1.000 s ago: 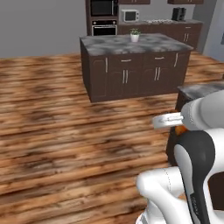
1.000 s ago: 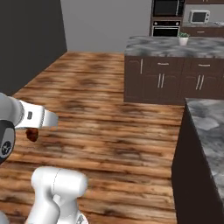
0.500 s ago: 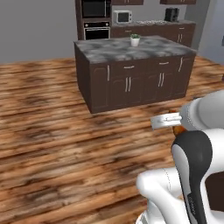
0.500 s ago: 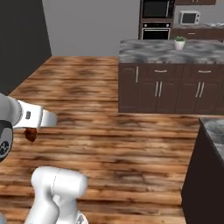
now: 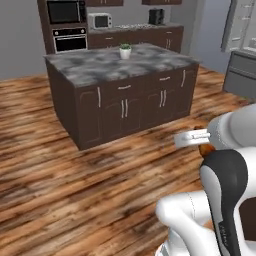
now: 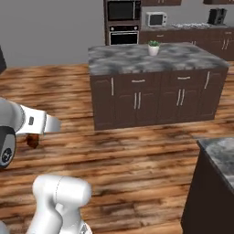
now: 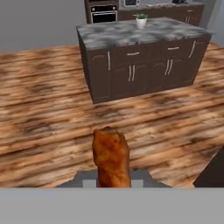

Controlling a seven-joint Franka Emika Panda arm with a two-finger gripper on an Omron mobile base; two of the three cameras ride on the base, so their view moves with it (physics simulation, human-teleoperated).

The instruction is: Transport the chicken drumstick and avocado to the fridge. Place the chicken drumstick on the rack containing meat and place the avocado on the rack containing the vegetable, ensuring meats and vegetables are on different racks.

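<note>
The pincer (image 7: 112,181) holds the drumstick (image 7: 111,158), which stands up between its tips in the hand view, above the wooden floor (image 7: 43,109). From the right base camera the drumstick (image 6: 32,141) shows as a dark reddish lump under the white hand. Ahead stands a dark island with a grey marbled counter (image 5: 115,62) carrying a small potted plant (image 5: 125,51). A wall oven (image 6: 121,19) and microwave (image 6: 156,18) lie beyond.
</note>
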